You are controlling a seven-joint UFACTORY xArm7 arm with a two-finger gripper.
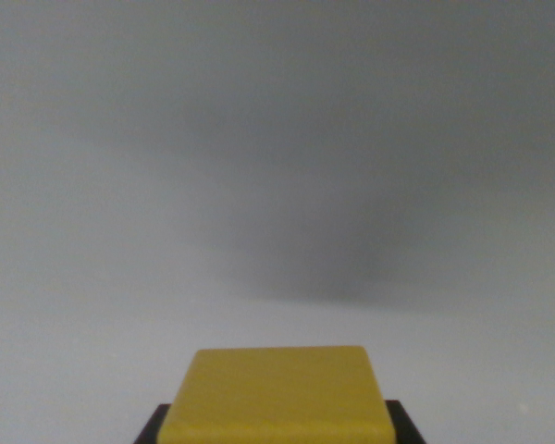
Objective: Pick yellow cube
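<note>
The yellow cube (277, 388) fills the bottom middle of the wrist view, its top face towards the camera. Dark fingertips (151, 427) show as small slivers pressed against its left and right sides at the lower edge. My gripper (276, 431) is shut on the cube. A soft dark shadow (351, 264) lies on the grey surface well apart from the cube, so the cube hangs above the surface. Most of the fingers are cut off by the frame's bottom edge.
A plain, blurred grey surface (166, 185) fills the rest of the view. Nothing else shows on it.
</note>
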